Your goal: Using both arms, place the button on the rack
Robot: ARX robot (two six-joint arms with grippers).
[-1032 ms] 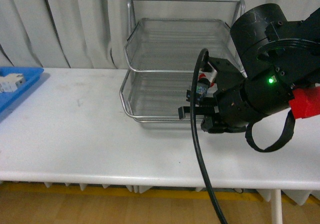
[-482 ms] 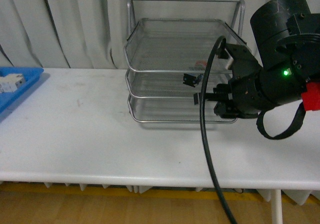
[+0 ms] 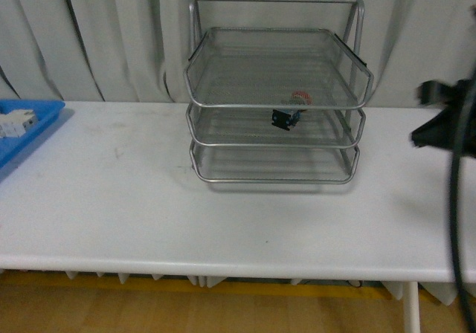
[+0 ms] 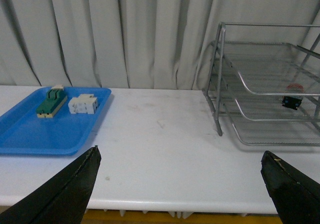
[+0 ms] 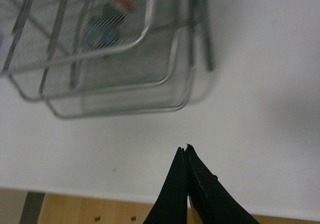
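Note:
The silver three-tier wire rack (image 3: 199,73) stands at the back of the white table. The button (image 3: 286,114), red cap and black body, lies in the rack near its middle, seen through the mesh between the top and middle trays. It also shows in the left wrist view (image 4: 291,99) and, blurred, in the right wrist view (image 5: 107,20). My right gripper (image 5: 185,148) is shut and empty above the table's front edge, apart from the rack (image 5: 150,31). Only a black part of the right arm (image 3: 442,121) shows at the front view's right edge. My left gripper (image 4: 180,158) is open and empty, well left of the rack (image 4: 218,79).
A flat blue tray (image 4: 30,134) at the table's left end holds a green-and-cream switch block (image 4: 51,102) and a white breaker (image 4: 83,104). The tray's corner shows in the front view (image 3: 41,117). A black cable (image 3: 455,199) hangs at the right. Grey curtains close the back.
My right arm has drawn back from the rack to the right, nearly out of the front view. The button stays in the rack, let go.

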